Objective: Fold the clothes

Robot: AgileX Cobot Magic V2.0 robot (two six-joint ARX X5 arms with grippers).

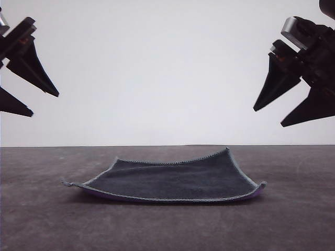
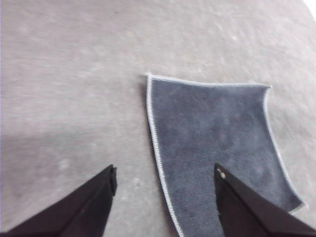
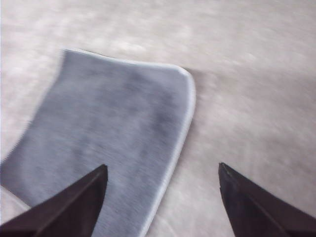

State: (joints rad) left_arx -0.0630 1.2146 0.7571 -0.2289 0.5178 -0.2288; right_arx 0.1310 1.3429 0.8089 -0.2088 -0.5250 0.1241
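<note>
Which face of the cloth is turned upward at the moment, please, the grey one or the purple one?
The dark grey face of the cloth is up; the purple shows as a thin strip under its near edge in the front view.

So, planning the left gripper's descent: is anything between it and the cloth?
Nothing: in the front view, only open air separates the open left gripper from the grey cloth on the bare table.

A plain white wall [image 1: 157,68] rises behind the grey-brown tabletop [image 1: 42,219].
</note>
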